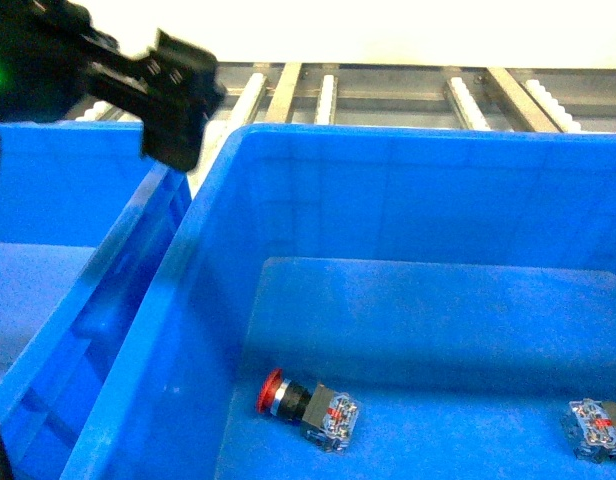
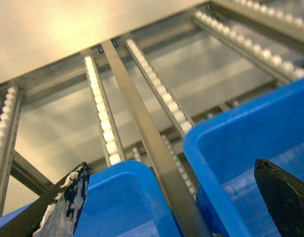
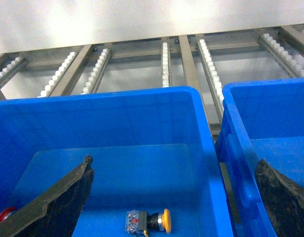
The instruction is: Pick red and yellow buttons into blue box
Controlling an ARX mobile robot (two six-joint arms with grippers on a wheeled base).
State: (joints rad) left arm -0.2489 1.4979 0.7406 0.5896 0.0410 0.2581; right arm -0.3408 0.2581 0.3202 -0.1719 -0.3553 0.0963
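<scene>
Head view, blue box [image 1: 408,200]: fills the centre and right of the frame, tall walls around a flat floor.
Head view, red button [image 1: 306,404]: lies on its side on the box floor at lower centre, red cap to the left, clear block to the right.
Head view, second contact block [image 1: 596,430]: at the lower right edge on the same floor; its cap is cut off by the frame.
Head view, left gripper [image 1: 173,100]: blurred black shape at upper left, above the gap between the blue box and a second blue crate [image 1: 58,200]; its spread cannot be told here.
Left wrist view, left gripper [image 2: 176,207]: fingers spread wide at the bottom corners, nothing between them; roller rails [image 2: 105,118] above.
Right wrist view, right gripper [image 3: 176,197]: fingers spread wide, holding nothing, over the box.
Right wrist view, yellow button [image 3: 148,221]: lies on the box floor at bottom centre, cap to the right.
Right wrist view, red cap: just visible at lower left edge.
</scene>
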